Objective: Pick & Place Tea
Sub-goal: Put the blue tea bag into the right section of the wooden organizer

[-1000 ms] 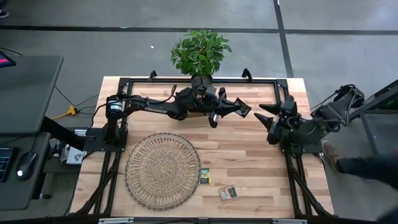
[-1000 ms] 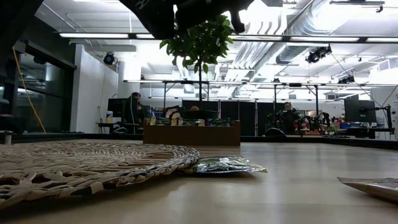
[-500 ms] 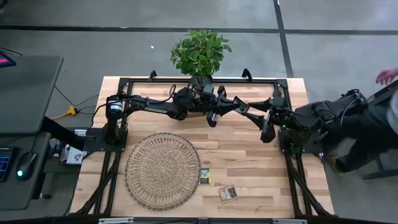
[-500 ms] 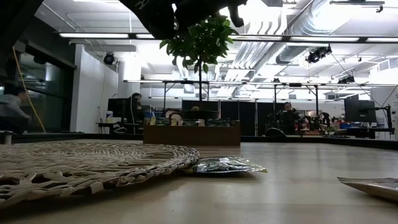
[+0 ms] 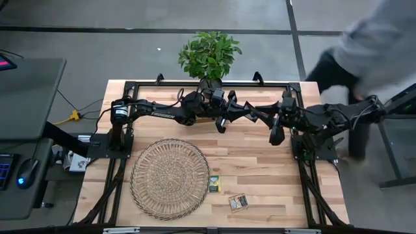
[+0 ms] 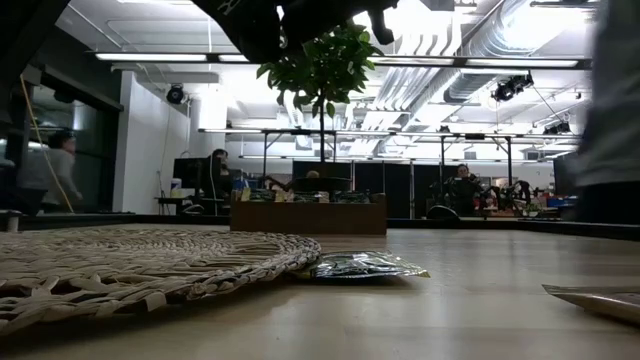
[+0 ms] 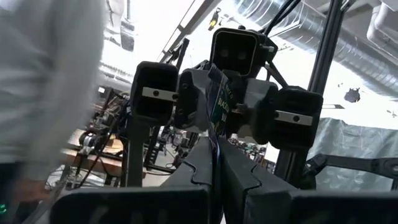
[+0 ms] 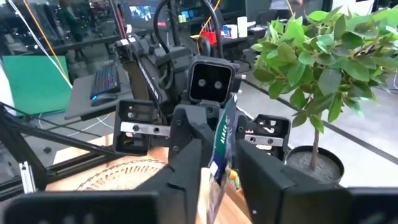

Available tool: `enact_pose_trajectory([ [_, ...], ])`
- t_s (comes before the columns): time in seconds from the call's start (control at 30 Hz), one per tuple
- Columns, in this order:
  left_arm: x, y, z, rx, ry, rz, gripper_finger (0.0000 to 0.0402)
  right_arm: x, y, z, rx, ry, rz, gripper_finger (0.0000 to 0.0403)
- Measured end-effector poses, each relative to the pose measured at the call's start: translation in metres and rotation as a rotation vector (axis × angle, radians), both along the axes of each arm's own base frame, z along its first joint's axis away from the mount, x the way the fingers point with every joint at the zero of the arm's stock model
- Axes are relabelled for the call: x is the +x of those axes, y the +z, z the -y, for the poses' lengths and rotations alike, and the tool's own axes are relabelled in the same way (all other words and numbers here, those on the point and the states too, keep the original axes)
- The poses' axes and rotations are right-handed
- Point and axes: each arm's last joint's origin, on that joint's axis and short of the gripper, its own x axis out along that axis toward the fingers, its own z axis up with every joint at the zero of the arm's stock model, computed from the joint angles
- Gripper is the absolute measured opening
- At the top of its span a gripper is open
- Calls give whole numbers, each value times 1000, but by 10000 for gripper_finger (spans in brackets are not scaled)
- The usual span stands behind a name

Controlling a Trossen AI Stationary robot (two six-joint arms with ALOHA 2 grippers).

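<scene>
Sachet (image 8: 221, 142): upright, edge-on, between both hands above the tabletop's far middle.
Left hand (image 5: 250, 113): clamped on it.
Right hand (image 5: 260, 114): part-open around it.

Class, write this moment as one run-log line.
left gripper: shut on tea sachet, mid-air | right gripper: at same sachet | waiting: two sachets
</scene>
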Motion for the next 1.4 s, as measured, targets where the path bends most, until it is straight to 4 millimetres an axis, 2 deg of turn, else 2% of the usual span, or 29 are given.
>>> enact_pose_trajectory([
  [0.23, 0, 0, 0, -21, -9, -7, 10, 0, 0, 0, -31, 15, -17, 8],
  [0.47, 1, -2, 0, -45, -24, -34, 26, 0, -2, 1, -48, -7, -34, 3],
  [0.6, 1, -3, -1, -59, -43, -46, 56, -2, -6, 2, -44, -33, -71, 2],
  [0.8, -4, -4, -17, -77, -263, -112, 115, -7, -20, 4, -21, -64, -187, 1],
  [0.97, -9, -9, -16, -76, -339, -129, 116, -15, -34, 6, -3, -89, -330, 1],
  [1.13, -32, -9, -12, -54, -342, -126, 98, -15, -46, 6, -8, -89, -370, 0],
  [1.3, -71, -26, -7, -75, -307, -142, 82, 2, -88, 1, 12, 24, -369, 0],
  [1.4, -101, -37, -2, -115, -250, -114, 79, 15, -116, 3, 32, 88, -284, 0],
])
